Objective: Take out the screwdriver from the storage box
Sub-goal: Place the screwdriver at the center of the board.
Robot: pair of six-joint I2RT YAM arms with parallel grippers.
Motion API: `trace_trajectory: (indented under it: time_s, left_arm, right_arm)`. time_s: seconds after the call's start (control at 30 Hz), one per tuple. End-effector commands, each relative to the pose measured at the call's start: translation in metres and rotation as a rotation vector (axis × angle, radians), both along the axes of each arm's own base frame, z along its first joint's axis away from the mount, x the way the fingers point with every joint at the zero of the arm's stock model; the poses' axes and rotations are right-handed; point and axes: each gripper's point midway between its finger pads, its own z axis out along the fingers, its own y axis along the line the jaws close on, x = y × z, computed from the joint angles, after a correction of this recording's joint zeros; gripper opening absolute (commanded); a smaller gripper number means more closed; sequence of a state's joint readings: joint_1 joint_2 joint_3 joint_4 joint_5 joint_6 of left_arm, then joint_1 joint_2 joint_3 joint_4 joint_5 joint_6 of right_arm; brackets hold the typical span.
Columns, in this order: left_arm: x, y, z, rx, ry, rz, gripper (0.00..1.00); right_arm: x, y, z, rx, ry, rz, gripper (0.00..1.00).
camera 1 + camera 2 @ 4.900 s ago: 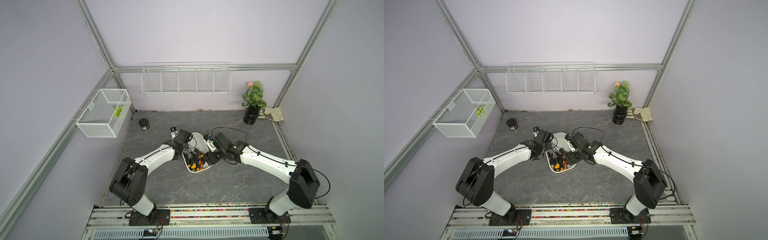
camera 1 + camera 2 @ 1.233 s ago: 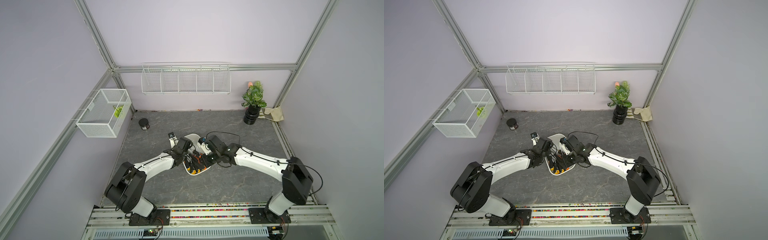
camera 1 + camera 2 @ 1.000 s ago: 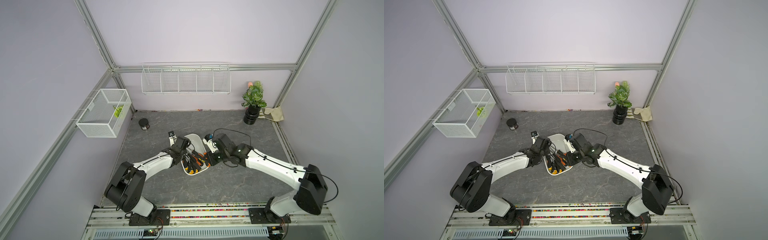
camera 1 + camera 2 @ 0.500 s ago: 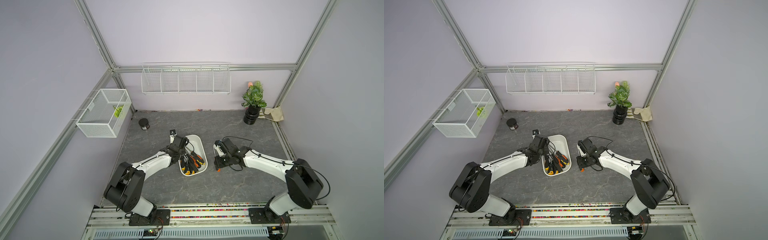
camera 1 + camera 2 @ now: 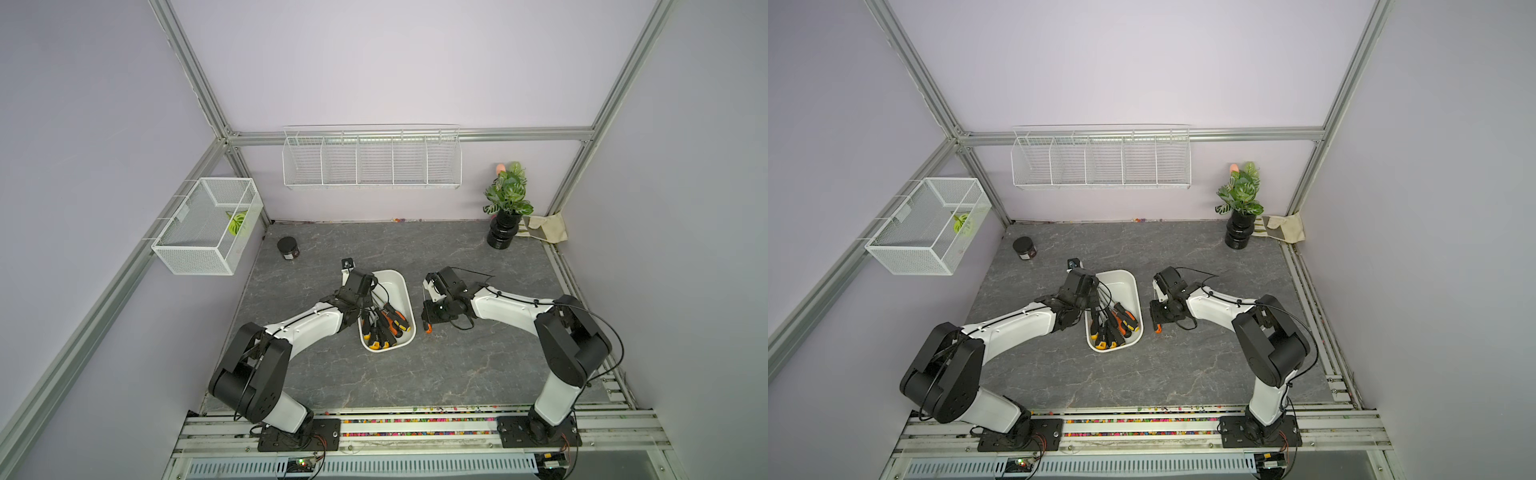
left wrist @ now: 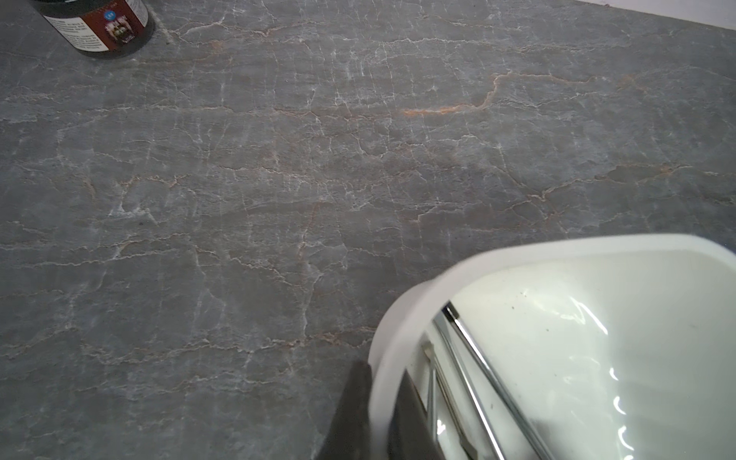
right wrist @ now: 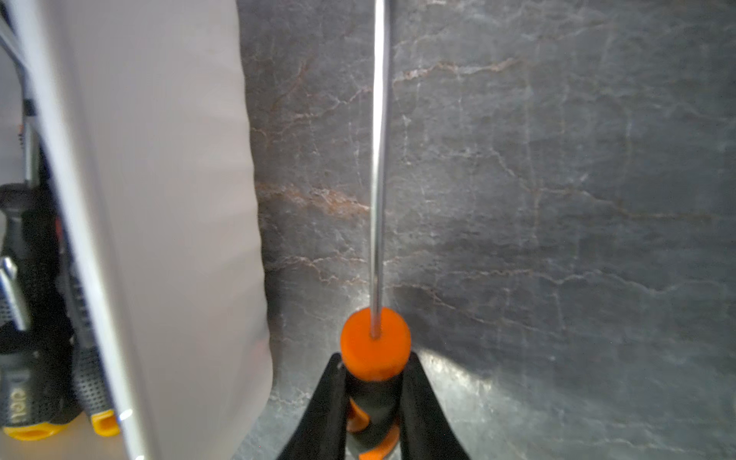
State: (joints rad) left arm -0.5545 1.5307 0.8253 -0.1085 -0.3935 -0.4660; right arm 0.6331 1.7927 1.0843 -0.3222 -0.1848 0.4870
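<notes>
The storage box [image 5: 405, 291] [image 5: 1134, 289] is a shallow white tub at mid-table, with several black, orange and yellow handled screwdrivers [image 5: 386, 324] lying in it. My left gripper [image 6: 382, 398] [image 5: 366, 291] is shut on the box's left rim [image 6: 402, 318], one finger outside the wall and one inside. The screwdriver [image 7: 375, 346] has an orange and black handle, and my right gripper [image 7: 374, 382] [image 5: 428, 318] [image 5: 1156, 320] is shut on it. It is outside the box, low over the table just right of the box wall [image 7: 159, 199], with its steel shaft [image 7: 378, 159] pointing away.
A black jar [image 5: 288, 248] [image 6: 99, 24] stands at the far left. A potted plant [image 5: 508, 208] and a cloth bag [image 5: 544, 226] sit in the far right corner. A wire-mesh basket [image 5: 208, 226] hangs on the left wall and a wire rack [image 5: 372, 160] on the back wall.
My right gripper has carried the screwdriver out of the box to the right and down beside it. The left gripper has kept its hold on the rim, and the box has shifted slightly left.
</notes>
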Motion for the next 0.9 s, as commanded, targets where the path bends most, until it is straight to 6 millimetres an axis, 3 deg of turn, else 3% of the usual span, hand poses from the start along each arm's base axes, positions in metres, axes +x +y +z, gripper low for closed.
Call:
trace_trajectory:
  time_s: [0.0, 0.17, 0.37, 0.53, 0.87]
  left_arm:
    - [0.001, 0.000, -0.006, 0.017, -0.002, -0.018, 0.00]
    - [0.000, -0.001, -0.009, 0.010, -0.002, -0.024, 0.00]
    - [0.000, 0.000, -0.008, 0.007, -0.009, -0.017, 0.00]
    - [-0.001, 0.001, -0.007, 0.005, -0.014, -0.014, 0.00]
    - [0.000, 0.000, -0.011, 0.011, -0.005, -0.016, 0.00]
  right_arm:
    - [0.004, -0.001, -0.008, -0.012, 0.024, -0.023, 0.00]
    - [0.006, -0.010, -0.015, -0.065, 0.030, -0.031, 0.01]
    - [0.008, -0.014, -0.017, -0.077, 0.040, -0.042, 0.31]
    - [0.009, -0.015, -0.019, -0.084, 0.047, -0.050, 0.43]
    - [0.007, -0.013, -0.014, -0.035, 0.051, -0.066, 0.43]
